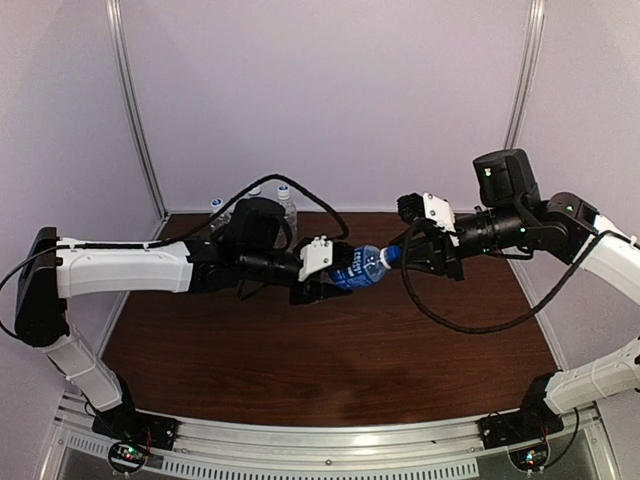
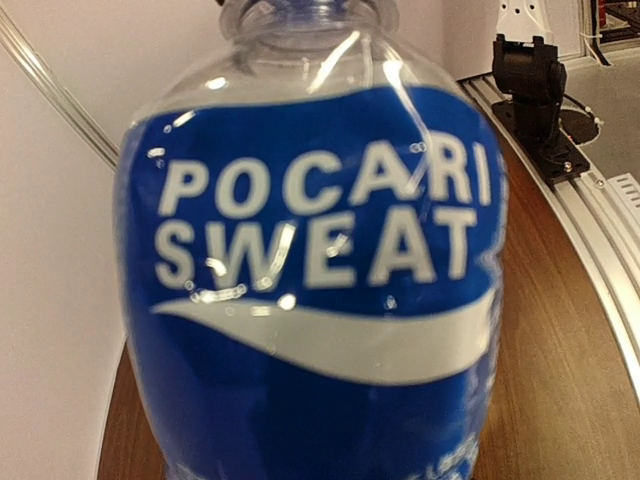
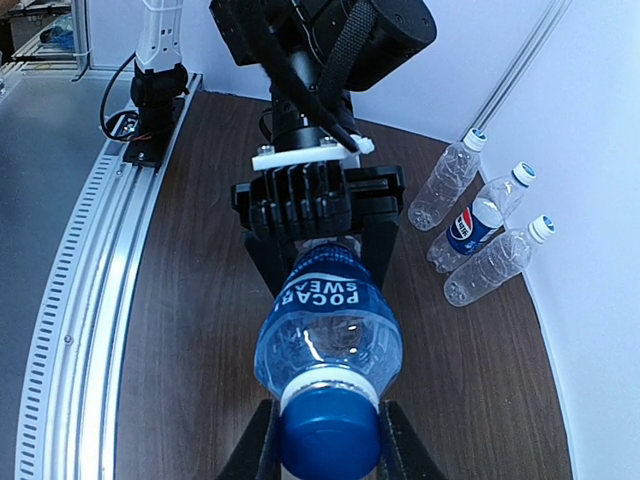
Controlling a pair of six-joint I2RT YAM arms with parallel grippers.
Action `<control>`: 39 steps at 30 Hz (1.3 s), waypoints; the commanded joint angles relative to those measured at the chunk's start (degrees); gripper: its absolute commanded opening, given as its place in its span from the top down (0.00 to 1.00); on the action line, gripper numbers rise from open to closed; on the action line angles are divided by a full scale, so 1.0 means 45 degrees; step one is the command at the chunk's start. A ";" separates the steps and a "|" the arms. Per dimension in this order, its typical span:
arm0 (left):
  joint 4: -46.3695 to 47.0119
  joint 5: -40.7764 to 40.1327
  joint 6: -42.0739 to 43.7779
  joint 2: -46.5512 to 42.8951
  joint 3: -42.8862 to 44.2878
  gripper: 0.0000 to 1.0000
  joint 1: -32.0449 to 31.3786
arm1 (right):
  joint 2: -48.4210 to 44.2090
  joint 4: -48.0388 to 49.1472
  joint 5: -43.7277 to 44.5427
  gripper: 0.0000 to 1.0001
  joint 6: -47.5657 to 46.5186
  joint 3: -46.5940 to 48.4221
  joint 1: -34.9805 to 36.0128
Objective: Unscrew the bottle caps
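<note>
1. The left gripper (image 1: 335,275) is clamped on the blue-label bottle (image 1: 362,268). It holds the bottle level above the tabletop (image 1: 330,360), neck toward the opposing arm.
2. The right gripper (image 1: 405,256) is closed on the dark blue cap (image 3: 328,432), evidently placed for twisting.
3. Three other bottles (image 3: 480,235), capped, stand on the brown wood-grain tabletop beside pale walls.

Bottle (image 1: 358,268) above table (image 1: 330,370) ctr, cap (image 3: 328,428) to right, 3 bottles (image 3: 478,222) behind-left
</note>
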 commanded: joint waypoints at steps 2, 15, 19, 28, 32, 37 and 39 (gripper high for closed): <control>0.0966 0.1131 -0.0241 0.0033 0.0178 0.58 -0.0137 | 0.0291 0.0453 0.0994 0.68 0.0140 -0.0059 0.0069; 0.2119 -0.1028 -0.0663 -0.0063 -0.0308 0.58 -0.0133 | -0.0249 0.1707 0.0596 0.00 0.3893 0.0446 0.0059; 0.3503 -0.2928 -0.1138 0.0003 -0.0494 0.58 -0.0143 | 0.0492 0.1905 0.1969 0.00 0.8992 0.1974 -0.0010; 0.5261 -0.5073 -0.0912 0.0175 -0.0781 0.58 -0.0143 | 0.1502 0.0768 0.3062 0.09 1.3586 0.2468 -0.1003; 0.5210 -0.5072 -0.0905 0.0238 -0.0833 0.58 -0.0135 | 0.1859 0.0830 0.2390 0.20 1.3636 0.2709 -0.1005; 0.5119 -0.5283 -0.0833 0.0387 -0.0792 0.58 -0.0133 | 0.1830 0.1034 0.1651 0.24 1.3596 0.2664 -0.1006; 0.5059 -0.5276 -0.0774 0.0422 -0.0732 0.58 -0.0138 | 0.1833 0.0933 0.1654 0.27 1.3555 0.2659 -0.1005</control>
